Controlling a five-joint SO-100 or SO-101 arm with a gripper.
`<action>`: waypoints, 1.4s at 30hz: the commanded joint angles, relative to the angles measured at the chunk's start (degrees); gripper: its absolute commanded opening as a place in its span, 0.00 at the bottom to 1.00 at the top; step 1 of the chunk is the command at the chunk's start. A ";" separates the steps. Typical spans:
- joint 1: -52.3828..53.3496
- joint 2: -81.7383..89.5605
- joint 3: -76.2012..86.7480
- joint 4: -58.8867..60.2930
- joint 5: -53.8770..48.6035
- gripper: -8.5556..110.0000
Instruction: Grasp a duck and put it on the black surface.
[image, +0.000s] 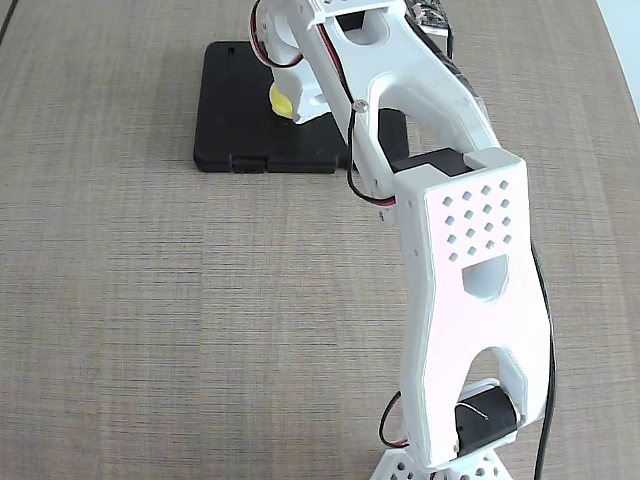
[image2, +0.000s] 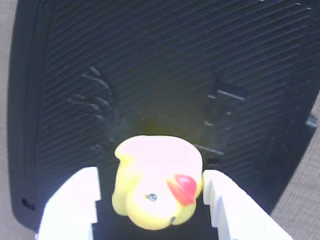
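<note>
The tiny yellow duck (image2: 155, 185) with a red beak sits upright on the black surface (image2: 150, 75), a flat ribbed case, with its head up. My gripper (image2: 150, 175) straddles the duck just above the case. The right finger (image2: 225, 200) touches the duck, and a dark gap shows between the duck and the left finger (image2: 80, 200), so the jaws stand slightly open. In the fixed view the duck (image: 281, 100) peeks out beside the gripper (image: 297, 100) over the middle of the black case (image: 235, 110); the arm hides the case's right part.
The case lies at the far side of a brown woven-pattern table (image: 150, 300). The white arm (image: 470, 260) rises from its base at the bottom right and reaches across to the case. Two latch notches (image: 250, 163) sit on the case's near edge.
</note>
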 joint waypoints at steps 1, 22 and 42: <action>0.88 4.13 -1.67 -0.62 0.35 0.27; 17.84 82.53 42.19 -1.05 0.26 0.27; 25.22 127.53 98.79 -2.99 -0.62 0.08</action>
